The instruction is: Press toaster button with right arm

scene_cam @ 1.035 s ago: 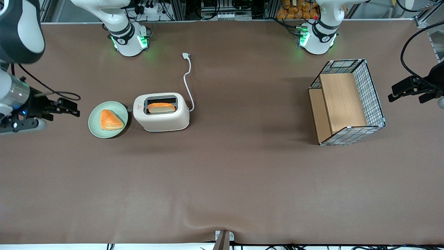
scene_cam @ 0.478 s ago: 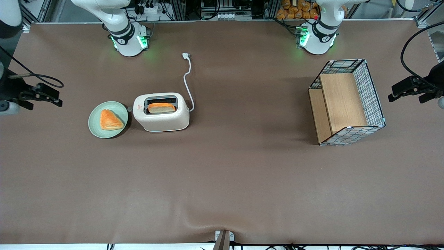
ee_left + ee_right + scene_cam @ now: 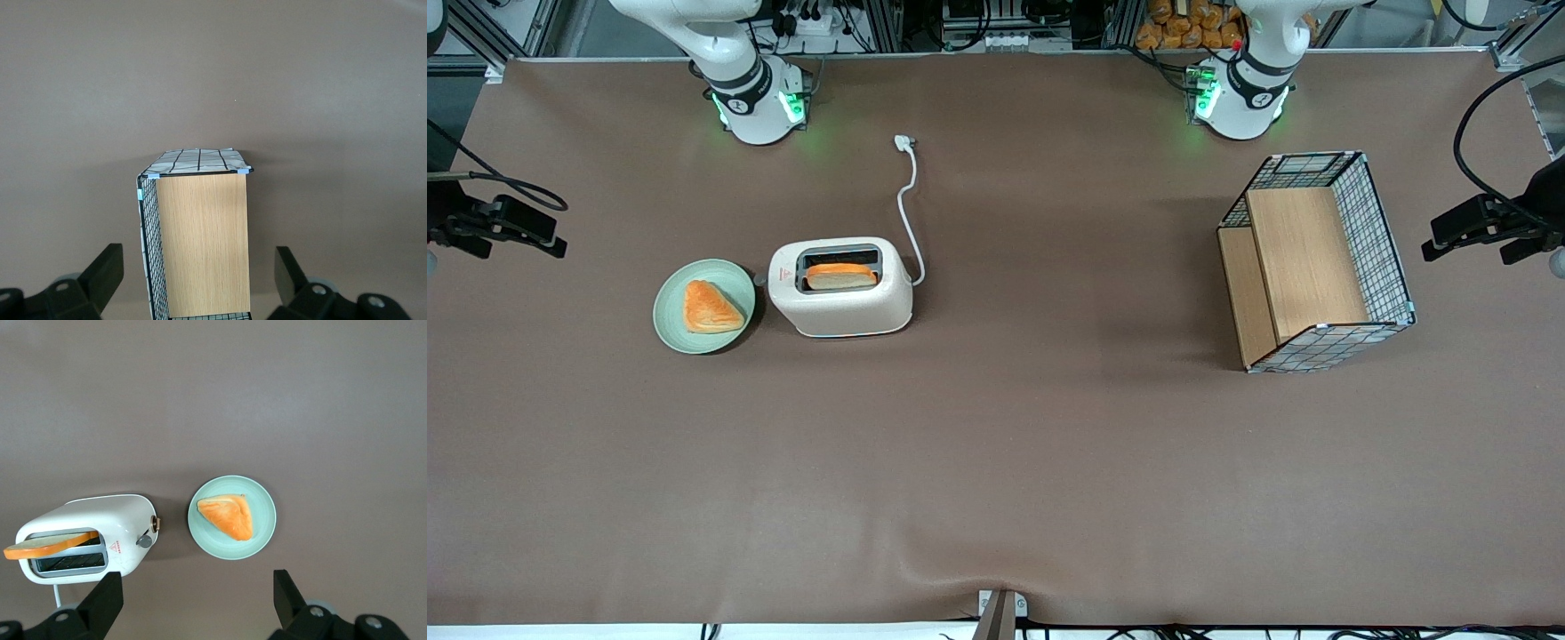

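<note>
The cream-white toaster (image 3: 841, 309) stands on the brown table with a slice of toast (image 3: 840, 276) in its top slot. Its white cord (image 3: 908, 206) trails away from the front camera. The small grey toaster button (image 3: 759, 279) sticks out of the narrow end face that faces the green plate. In the right wrist view the toaster (image 3: 100, 520) and its button (image 3: 143, 541) show from high above. My right gripper (image 3: 551, 233) is open and empty, high over the table's edge at the working arm's end, well apart from the toaster; it also shows in the wrist view (image 3: 198, 600).
A green plate (image 3: 669, 322) with an orange pastry (image 3: 711, 307) lies beside the toaster's button end; it also shows in the right wrist view (image 3: 261, 520). A wire-and-wood crate (image 3: 1316, 258) stands toward the parked arm's end.
My right gripper has drawn back from the plate toward the table's edge at the working arm's end and a little farther from the front camera. Toaster, toast and plate have not moved.
</note>
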You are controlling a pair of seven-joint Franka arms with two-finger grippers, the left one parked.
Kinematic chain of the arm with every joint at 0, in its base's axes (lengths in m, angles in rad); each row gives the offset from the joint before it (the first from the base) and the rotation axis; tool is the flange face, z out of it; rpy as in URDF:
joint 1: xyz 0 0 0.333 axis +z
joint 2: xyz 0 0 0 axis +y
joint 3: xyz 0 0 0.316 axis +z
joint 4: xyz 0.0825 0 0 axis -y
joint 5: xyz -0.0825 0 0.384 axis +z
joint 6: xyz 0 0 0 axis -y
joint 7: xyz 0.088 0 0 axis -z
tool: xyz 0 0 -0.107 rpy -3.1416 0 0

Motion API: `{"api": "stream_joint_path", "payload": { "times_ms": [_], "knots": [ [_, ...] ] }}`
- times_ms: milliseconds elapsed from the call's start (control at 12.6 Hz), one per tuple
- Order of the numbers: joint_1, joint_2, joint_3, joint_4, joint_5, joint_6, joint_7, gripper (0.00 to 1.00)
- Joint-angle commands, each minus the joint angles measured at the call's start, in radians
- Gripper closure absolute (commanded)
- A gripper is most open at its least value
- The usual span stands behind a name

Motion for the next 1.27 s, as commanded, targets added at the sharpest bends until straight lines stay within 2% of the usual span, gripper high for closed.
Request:
{"api": "stream_joint_path", "payload": {
  "times_ms": [0, 1195],
  "knots": [
    [-0.012, -0.006, 0.013, 0.029, -0.019, -0.042, 0.034, 0.0],
    [-0.016, -0.009, 0.009, 0.031, -0.019, -0.073, 0.032, 0.0]
  ]
}}
